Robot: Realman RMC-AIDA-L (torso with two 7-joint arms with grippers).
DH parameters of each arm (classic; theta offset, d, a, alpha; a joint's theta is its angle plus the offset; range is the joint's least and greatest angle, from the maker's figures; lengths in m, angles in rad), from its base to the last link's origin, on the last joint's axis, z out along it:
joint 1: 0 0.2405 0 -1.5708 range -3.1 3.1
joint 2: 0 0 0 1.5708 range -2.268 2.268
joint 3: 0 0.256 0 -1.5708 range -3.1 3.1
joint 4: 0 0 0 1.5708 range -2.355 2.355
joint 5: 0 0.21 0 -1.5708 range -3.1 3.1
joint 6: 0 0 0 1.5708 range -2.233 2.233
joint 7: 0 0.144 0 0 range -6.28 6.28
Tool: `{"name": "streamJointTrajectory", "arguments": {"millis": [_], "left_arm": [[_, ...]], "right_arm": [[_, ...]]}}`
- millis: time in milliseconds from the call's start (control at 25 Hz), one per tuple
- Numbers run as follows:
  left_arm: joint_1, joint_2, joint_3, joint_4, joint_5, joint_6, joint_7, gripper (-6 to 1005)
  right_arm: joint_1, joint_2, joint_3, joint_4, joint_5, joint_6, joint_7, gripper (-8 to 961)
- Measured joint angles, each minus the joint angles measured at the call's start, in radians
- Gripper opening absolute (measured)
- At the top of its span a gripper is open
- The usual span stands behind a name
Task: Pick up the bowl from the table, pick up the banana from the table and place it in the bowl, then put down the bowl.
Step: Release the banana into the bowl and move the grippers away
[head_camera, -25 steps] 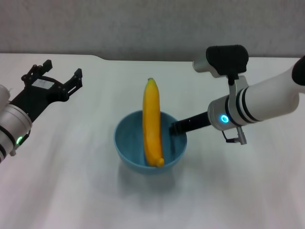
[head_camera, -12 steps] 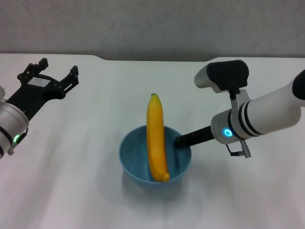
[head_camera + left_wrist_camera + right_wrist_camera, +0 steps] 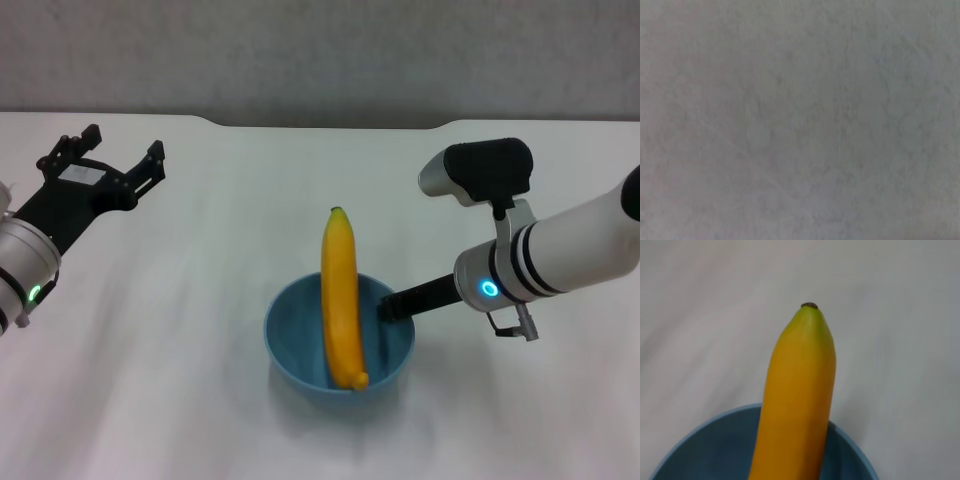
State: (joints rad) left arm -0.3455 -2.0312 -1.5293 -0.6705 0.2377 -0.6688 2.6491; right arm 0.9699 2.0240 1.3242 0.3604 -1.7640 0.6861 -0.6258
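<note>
The light blue bowl (image 3: 293, 345) is in the middle of the white table (image 3: 180, 270). The yellow banana (image 3: 340, 295) lies in it, one end in the bottom and the stem end sticking out over the far rim. My right gripper (image 3: 393, 306) is shut on the bowl's right rim. I cannot tell whether the bowl's base touches the table. The right wrist view shows the banana (image 3: 797, 390) rising over the bowl's rim (image 3: 695, 447). My left gripper (image 3: 113, 146) is open and empty at the far left, well away from the bowl.
The table's far edge has a shallow notch (image 3: 330, 126) in front of a grey wall. The left wrist view shows only the grey wall (image 3: 800, 120).
My right gripper has carried the bowl and banana toward me and a little to the right. The left arm drew back slightly, then stayed still.
</note>
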Motion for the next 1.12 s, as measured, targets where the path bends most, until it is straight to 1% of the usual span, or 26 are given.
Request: {"name": "streamJointTrajectory", "arguments": {"millis": [520, 1000, 1120], "left_arm": [[0.001, -0.001, 0.0, -0.001, 0.0, 0.0, 0.0, 862], [0.003, -0.003, 0.0, 0.002, 0.0, 0.0, 0.0, 862], [0.004, -0.003, 0.0, 0.006, 0.0, 0.0, 0.0, 862]], "right_arm": [[-0.003, 0.0, -0.002, -0.007, 0.0, -0.025, -0.006, 136], [-0.023, -0.001, -0.014, 0.014, 0.0, -0.048, -0.036, 143], [-0.038, -0.001, -0.016, 0.045, -0.003, -0.051, -0.05, 230]]}}
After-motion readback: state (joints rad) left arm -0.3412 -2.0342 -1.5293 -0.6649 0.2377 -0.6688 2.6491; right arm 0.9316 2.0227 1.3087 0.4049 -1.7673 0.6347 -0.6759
